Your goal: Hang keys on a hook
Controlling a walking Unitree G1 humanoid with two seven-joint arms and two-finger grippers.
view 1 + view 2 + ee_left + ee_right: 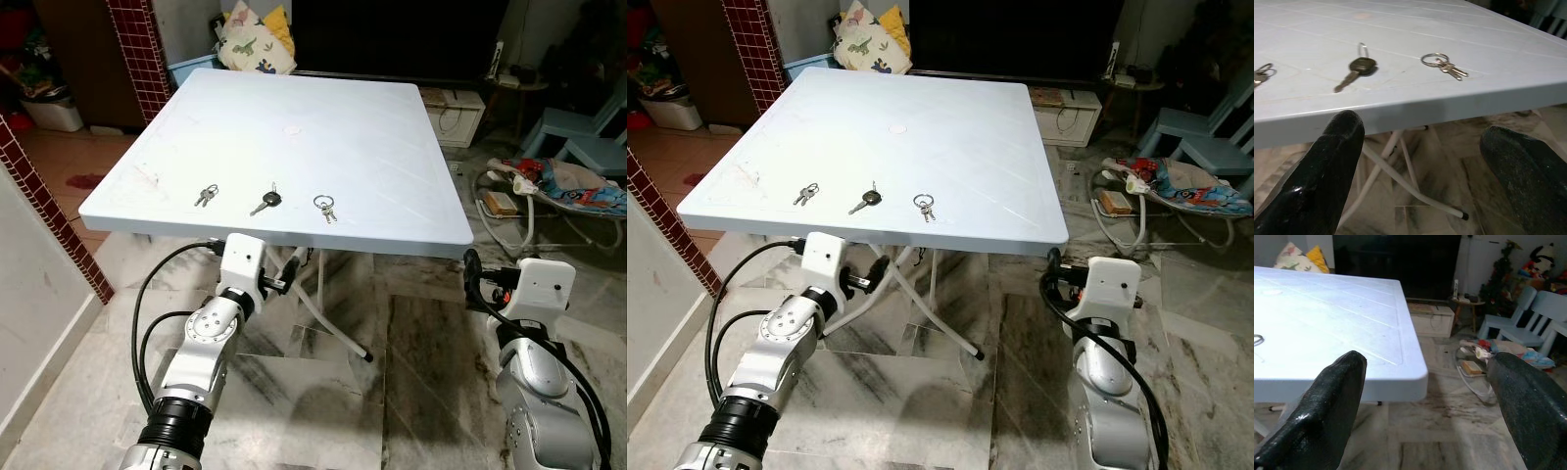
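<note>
Three key sets lie in a row near the front edge of the white plastic table: a small bunch on the left, a black-headed key in the middle, and a ring with keys on the right. My left gripper is open just in front of the table edge, slightly above the height of the table top. My right gripper is open too, low beside the table's front right corner, well apart from the keys.
The table's white folding legs cross underneath, close to my left gripper. A baby bouncer and light-blue chairs stand on the marble floor at the right. A red brick pillar rises on the left, and a pillow sits behind the table.
</note>
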